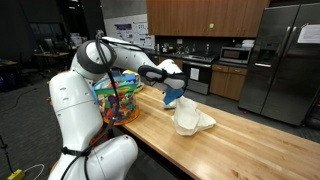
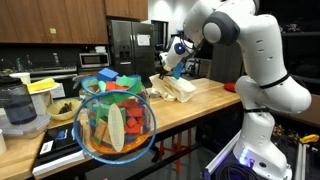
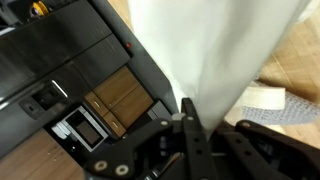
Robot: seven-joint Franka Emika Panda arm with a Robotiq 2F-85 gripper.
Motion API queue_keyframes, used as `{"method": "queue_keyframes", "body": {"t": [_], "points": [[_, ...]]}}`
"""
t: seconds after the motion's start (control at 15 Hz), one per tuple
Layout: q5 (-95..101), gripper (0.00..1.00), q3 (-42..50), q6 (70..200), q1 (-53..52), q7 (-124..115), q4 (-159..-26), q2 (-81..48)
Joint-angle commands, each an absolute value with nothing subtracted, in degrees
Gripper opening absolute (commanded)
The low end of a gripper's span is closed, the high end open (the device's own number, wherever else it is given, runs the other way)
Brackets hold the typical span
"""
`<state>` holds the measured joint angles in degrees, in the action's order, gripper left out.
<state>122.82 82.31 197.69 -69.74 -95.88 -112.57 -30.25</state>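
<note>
- Cloth [image 3: 220,60] is hanging above the wooden counter [image 1: 250,140], caught by one edge and draping down onto the boards.
- The gripper [image 3: 187,106] is pressing its fingers tight together on the fabric. In the wrist view the two tips are meeting with the white sheet nipped between them.
- On progress, I am judging the lift as part done. In an exterior view the held piece [image 1: 176,95] is hanging down to the counter, its lower end resting on the wood.
- Everything after the lift is left. The lower part of the cloth is resting on the counter, and it is lying bunched there.
- It is looking smooth and plain white up close, and pale from across the room. It is falling in long soft folds, so I am taking it for something light and limp.
- A pale crumpled heap [image 1: 193,121] is sitting on the counter just under and beside the hanging piece. The two are joined.
- A clear bowl of bright toys [image 2: 115,125] is standing at one end of the counter, well apart from the cloth.
</note>
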Motion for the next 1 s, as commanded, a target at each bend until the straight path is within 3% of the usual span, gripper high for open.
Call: {"method": "queue_keyframes", "body": {"t": [0.0,0.4,0.93], "points": [[124.03,0.01,80.75,199.43,-72.95,-97.65,-106.78,-38.31],[124.97,0.01,81.19,199.17,-79.42,-95.39,-103.05,-43.27],[123.77,0.01,81.24,198.01,-66.61,-96.66,-110.68,-44.66]]}}
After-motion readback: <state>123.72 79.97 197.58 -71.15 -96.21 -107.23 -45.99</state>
